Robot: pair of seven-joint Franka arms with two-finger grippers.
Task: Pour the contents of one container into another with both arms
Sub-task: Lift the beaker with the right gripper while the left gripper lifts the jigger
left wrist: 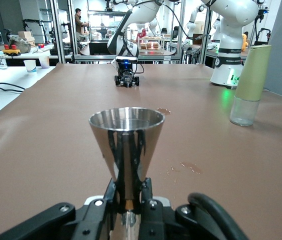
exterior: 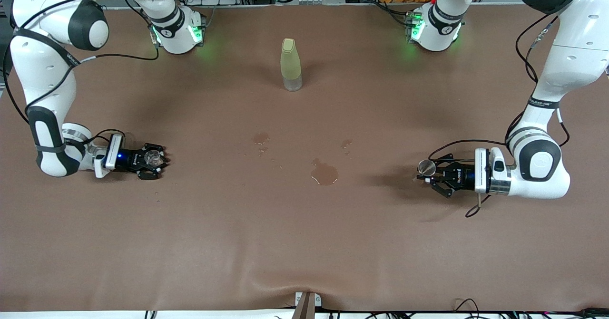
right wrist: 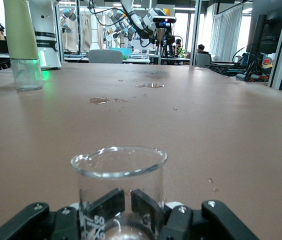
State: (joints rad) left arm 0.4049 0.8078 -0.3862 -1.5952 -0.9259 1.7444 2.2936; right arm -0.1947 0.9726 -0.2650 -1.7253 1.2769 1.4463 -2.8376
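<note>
A: Where was the right gripper (exterior: 153,159)?

B: Low at the right arm's end of the table (exterior: 304,243), fingers (right wrist: 112,204) closed on the cup (exterior: 153,157). In the right wrist view the cup (right wrist: 118,187) stood upright between them, clear, with a pouring lip and a printed scale on its wall.

A: Anything in it?

B: I could not tell.

A: And the left gripper (exterior: 428,175)?

B: At the left arm's end, but higher, pinching the narrow waist of the jigger (exterior: 427,168). The left wrist view showed the jigger (left wrist: 126,145) upright, its round rim level and its top cone shiny (the fingers (left wrist: 146,192) gripped just under that cone).

A: So the two vessels were close?

B: No, well apart, each at its own end of the table. From the left wrist camera the right gripper (left wrist: 126,79) looked small.

A: What lay between them?

B: Wet spots on the brown cover. The largest puddle (exterior: 324,173) sat about midway, nearer the front camera than the two smaller stains (exterior: 260,139).

A: And the bottle (exterior: 290,64)?

B: Upright and capped, yellow-green with a clear base, mid-table and farther from the front camera than the puddle, toward the bases. Neither gripper was near it.
</note>
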